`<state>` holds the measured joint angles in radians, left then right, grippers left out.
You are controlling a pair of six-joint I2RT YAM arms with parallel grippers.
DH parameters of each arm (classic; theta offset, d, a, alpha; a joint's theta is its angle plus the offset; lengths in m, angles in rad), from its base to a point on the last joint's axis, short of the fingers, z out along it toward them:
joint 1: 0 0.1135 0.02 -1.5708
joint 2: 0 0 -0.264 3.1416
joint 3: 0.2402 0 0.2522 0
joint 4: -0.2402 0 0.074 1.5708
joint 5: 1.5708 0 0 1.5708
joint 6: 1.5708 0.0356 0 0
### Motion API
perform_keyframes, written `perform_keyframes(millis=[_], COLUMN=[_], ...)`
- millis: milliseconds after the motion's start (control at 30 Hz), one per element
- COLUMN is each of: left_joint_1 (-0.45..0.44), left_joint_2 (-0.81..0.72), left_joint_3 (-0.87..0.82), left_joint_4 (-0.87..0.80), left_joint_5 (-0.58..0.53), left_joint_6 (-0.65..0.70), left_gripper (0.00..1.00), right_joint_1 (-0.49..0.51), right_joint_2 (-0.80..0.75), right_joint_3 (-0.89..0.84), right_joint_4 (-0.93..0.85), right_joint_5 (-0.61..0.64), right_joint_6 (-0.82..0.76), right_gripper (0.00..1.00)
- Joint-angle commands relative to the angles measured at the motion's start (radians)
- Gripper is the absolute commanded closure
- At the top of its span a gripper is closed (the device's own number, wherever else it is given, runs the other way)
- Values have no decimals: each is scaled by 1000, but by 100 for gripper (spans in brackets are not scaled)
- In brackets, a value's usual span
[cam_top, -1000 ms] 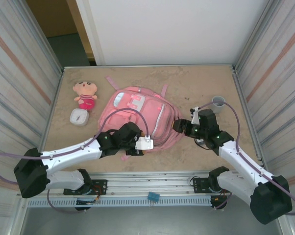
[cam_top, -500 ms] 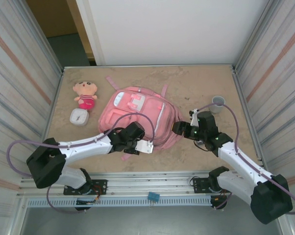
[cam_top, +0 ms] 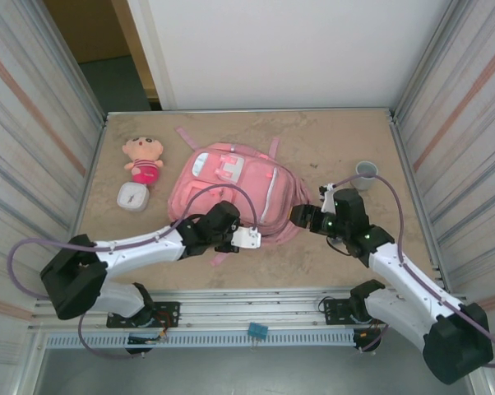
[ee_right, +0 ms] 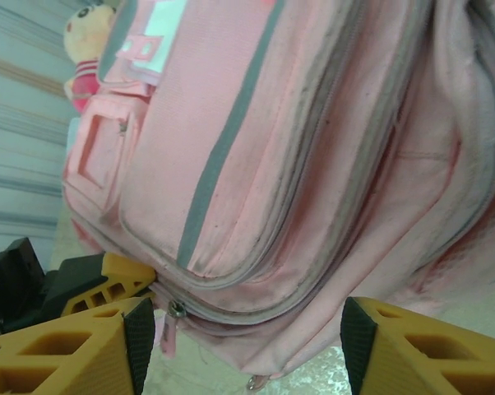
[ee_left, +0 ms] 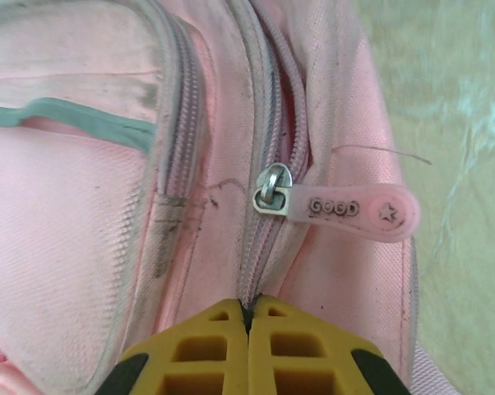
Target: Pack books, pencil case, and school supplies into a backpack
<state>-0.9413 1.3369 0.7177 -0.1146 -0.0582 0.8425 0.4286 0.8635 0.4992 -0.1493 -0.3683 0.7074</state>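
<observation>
While the zip by the fingers looks closed, nothing can go in, which likely explains both arms working at the near end of the backpack [cam_top: 231, 185]. It lies front-up in the middle of the table [cam_top: 346, 140]. The left gripper [ee_left: 249, 306] has its yellow ribbed fingers pressed together on the zip seam, just short of the metal slider [ee_left: 270, 188] and its soft pink tab [ee_left: 358, 210]. Whether cloth is pinched cannot be told. The right gripper [ee_right: 246, 317] holds its jaws wide apart at the bag's right side, probably to steady it. The woven fabric is limp and scuffed.
</observation>
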Motion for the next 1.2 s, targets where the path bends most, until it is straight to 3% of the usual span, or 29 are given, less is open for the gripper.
perform_keyframes(millis=[0,233,467,667,800,933,1167], left_joint_1=[2,24,38,41,40,42,59], left_joint_2=[-82,-92,-87,-102,-128,-154,-176], left_joint_3=[-28,-45,-43,-49,-63,-80,-109], left_joint_4=[151,217,237,239,243,234,225], left_joint_5=[162,253,299,317,325,323,320], left_joint_6=[-165,-277,-306,-315,-316,-312,-313], left_gripper=[100,100,100,100,100,100,100], right_joint_1=[44,311,504,509,501,479,437], right_joint_2=[-77,-196,-56,187,292,328,255], right_joint_3=[-2,-29,-44,39,115,156,191], right_joint_4=[-53,-76,44,145,114,64,-72], right_joint_5=[-17,112,248,242,299,355,384], right_joint_6=[28,159,285,263,237,224,189], right_gripper=[38,41,43,46,49,57,71])
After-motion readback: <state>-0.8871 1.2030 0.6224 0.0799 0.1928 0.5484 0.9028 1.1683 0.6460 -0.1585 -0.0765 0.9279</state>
